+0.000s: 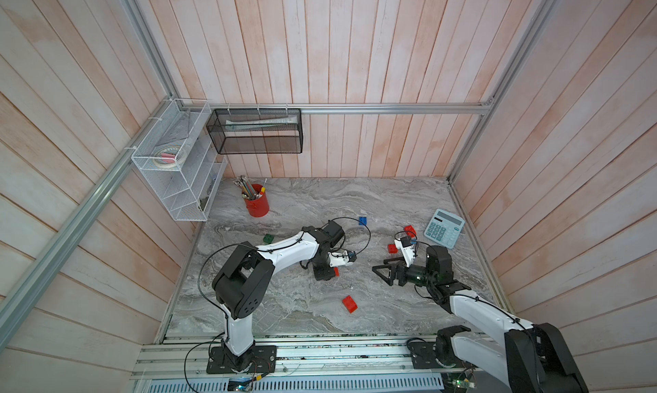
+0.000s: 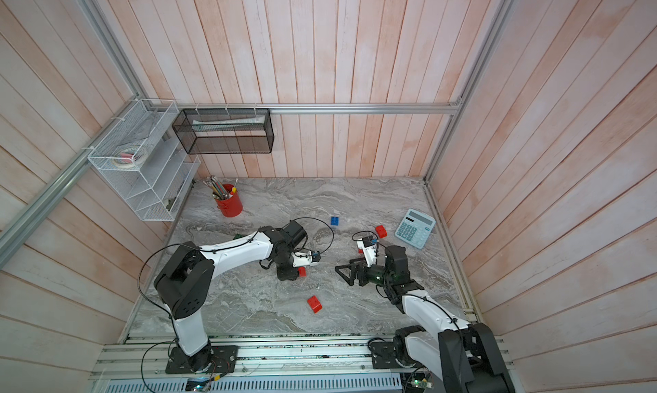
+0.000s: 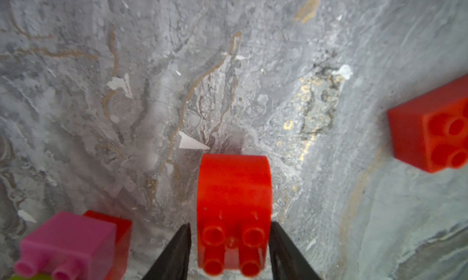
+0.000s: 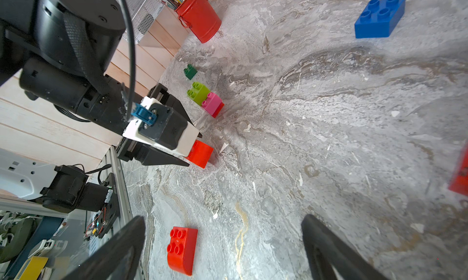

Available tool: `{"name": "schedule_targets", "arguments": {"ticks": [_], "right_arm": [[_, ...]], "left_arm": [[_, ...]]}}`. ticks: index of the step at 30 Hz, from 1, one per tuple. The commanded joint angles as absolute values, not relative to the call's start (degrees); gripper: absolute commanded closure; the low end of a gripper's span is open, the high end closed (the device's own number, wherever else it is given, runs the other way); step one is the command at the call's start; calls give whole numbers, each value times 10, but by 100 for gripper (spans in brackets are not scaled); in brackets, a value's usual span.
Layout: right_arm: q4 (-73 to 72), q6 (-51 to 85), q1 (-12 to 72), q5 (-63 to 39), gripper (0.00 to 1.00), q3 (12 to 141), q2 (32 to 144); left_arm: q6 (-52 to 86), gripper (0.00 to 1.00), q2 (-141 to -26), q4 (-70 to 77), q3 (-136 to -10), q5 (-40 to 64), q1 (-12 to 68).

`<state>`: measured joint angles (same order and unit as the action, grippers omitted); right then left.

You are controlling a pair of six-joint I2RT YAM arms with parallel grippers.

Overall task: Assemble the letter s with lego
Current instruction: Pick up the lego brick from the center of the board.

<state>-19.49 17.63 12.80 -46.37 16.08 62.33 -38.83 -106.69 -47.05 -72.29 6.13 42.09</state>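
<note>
My left hand (image 3: 230, 224) is down at the grey marbled tabletop (image 3: 101, 76). Its black fingers (image 3: 177, 253) are slightly parted either side of a red round-ended lego brick (image 3: 234, 187), and a sliver of gap shows, so it isn't clamped. Near it a pink brick (image 3: 68, 240) touches another red one, with a lime green brick (image 4: 200, 92) against them. My right hand (image 4: 224, 217) hangs wide open and empty near a second red rounded brick (image 4: 182, 251).

Rounded brick (image 3: 234, 202) on table (image 3: 101, 88), btwn fingers of left tool (image 3: 230, 223)
</note>
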Motion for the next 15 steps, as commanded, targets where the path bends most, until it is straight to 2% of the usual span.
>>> {"name": "schedule_targets", "arguments": {"ticks": [1, 10, 15], "right_arm": [[-185, 175, 125, -472, 2, 172, 614], [-180, 175, 125, -471, 2, 174, 613], [-180, 175, 125, -472, 2, 175, 613]], "left_arm": [[-401, 49, -1056, -455, -706, 78, 417], [-407, 56, -1056, -428, -688, 78, 413], [-403, 56, -1055, -423, -690, 84, 411]]}}
